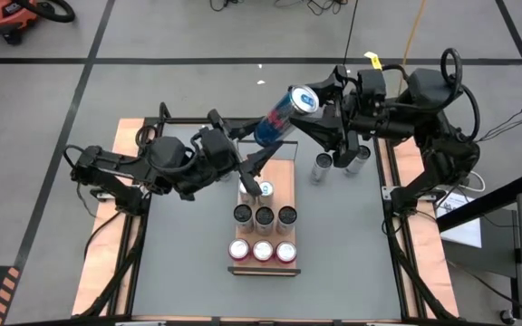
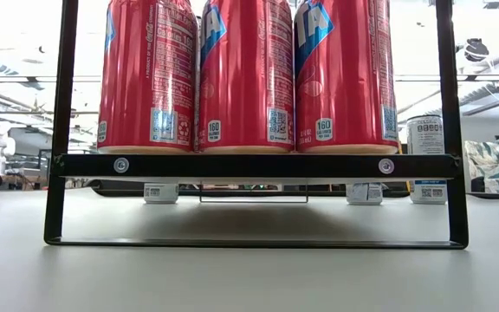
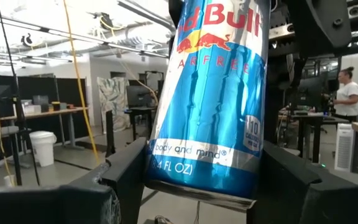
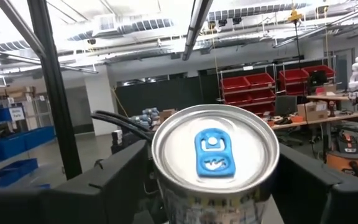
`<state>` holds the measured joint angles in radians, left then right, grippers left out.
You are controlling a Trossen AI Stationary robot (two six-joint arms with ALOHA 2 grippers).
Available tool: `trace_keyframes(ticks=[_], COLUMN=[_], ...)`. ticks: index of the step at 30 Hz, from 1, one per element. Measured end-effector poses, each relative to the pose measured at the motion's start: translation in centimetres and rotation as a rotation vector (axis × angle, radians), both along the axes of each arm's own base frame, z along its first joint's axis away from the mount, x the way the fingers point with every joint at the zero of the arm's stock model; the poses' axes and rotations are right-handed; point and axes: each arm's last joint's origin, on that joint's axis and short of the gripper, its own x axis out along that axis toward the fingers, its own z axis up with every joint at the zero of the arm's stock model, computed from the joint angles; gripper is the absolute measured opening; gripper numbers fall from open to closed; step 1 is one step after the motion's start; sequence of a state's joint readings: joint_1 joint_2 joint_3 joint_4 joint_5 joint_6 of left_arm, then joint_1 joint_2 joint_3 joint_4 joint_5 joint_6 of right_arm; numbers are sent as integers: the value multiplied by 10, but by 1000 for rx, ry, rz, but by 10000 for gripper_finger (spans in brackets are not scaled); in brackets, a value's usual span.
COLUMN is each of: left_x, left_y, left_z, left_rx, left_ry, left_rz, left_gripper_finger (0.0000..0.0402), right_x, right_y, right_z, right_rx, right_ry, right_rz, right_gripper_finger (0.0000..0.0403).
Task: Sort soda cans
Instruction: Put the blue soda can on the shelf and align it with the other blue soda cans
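A slim blue can (image 1: 282,116) is tilted in the air above the table's far middle, between both grippers. My left gripper (image 1: 254,143) is shut on its bottom end, and my right gripper (image 1: 320,107) is still part open around its top end (image 4: 214,151). Three red cans (image 1: 262,251) stand on their bases in the near row of a black rack (image 2: 249,165). Behind them stand three dark-topped cans (image 1: 264,215), then two pale-topped cans (image 1: 265,188). Two silver cans (image 1: 323,166) stand on the table at the far right. My left gripper pinches the blue can's wall just above its bottom rim (image 3: 166,171) between its two fingers (image 3: 126,171), which lie across the can. The can is lifted clear and leans up toward the right arm. My right gripper has a finger (image 4: 300,174) on each side of the can's top end (image 4: 166,186), coming along the can from beyond its lid. The can's own top hides any contact.
The rack has a wooden shelf and stands at the table's middle. Another silver can (image 2: 427,143) shows behind the rack in the low view. Wooden rails (image 1: 107,226) run along the table's left and right sides. A person (image 3: 347,93) stands in the room beyond.
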<state>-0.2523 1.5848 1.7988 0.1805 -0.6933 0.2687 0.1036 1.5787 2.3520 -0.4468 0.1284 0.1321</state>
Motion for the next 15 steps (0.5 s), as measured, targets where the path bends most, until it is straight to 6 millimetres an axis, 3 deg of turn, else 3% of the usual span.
trace_keyframes(ticks=[6,15], left_x=[0,0], left_y=[0,0], left_z=[0,0], left_rx=[-1,-2], left_ry=[-2,2], left_rz=[1,5], left_gripper_finger=[238,238], right_x=[-1,-1], right_y=[0,0], right_z=[0,0], right_rx=[-29,-41], right_ry=[0,1], right_rz=[-8,-17], right_gripper_finger=[274,204])
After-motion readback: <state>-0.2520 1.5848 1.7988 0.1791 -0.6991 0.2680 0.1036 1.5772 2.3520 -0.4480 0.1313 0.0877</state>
